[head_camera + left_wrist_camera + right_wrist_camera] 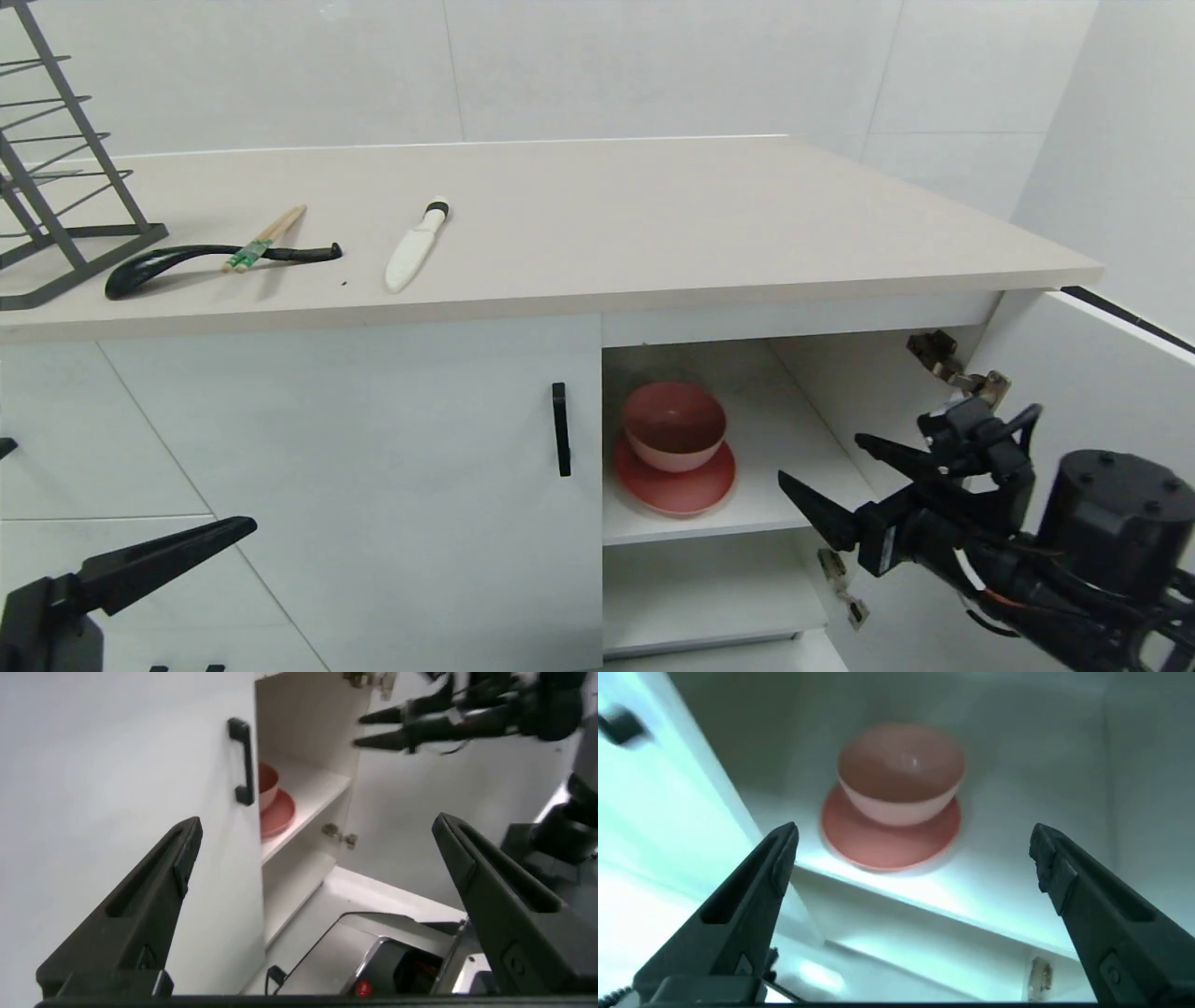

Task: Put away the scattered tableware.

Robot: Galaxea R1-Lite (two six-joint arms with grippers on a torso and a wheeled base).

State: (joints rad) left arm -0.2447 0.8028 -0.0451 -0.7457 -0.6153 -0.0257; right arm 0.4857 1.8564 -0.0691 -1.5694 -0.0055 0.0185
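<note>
A pink bowl [674, 425] sits on a red plate [674, 483] on the upper shelf of the open cabinet; both are also in the right wrist view, bowl [899, 770] on plate [889, 835]. My right gripper [826, 476] hangs open just outside the cabinet, in front of that shelf, holding nothing. On the counter lie a black ladle [187, 261], a pair of chopsticks [264, 240] across its handle, and a white knife [417, 245]. My left gripper [318, 905] is open and low at the front left, before the closed door.
A grey wire rack [56, 177] stands at the counter's far left. The right cabinet door [1074, 373] is swung open beside my right arm. The left door with a black handle [559, 429] is closed. A lower shelf [709, 588] sits under the plate.
</note>
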